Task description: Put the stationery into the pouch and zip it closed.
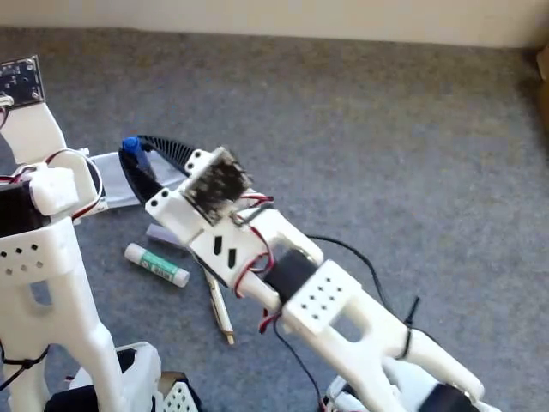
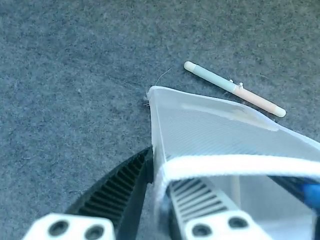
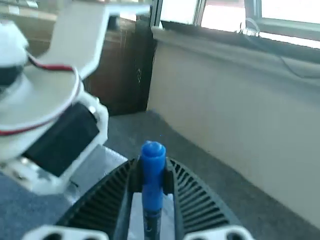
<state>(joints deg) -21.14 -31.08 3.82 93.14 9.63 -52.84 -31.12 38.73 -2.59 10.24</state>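
We have the right fingers (image 3: 192,197) clamped on the blue marker (image 3: 151,157), long axis across them, its end at the mouth of the pouch (image 2: 220,135) that the left fingers (image 2: 117,187) pinch by the rim.

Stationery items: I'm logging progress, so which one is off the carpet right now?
The blue pen, gripped by the right gripper; the glue stick and slim pen lie on the carpet.
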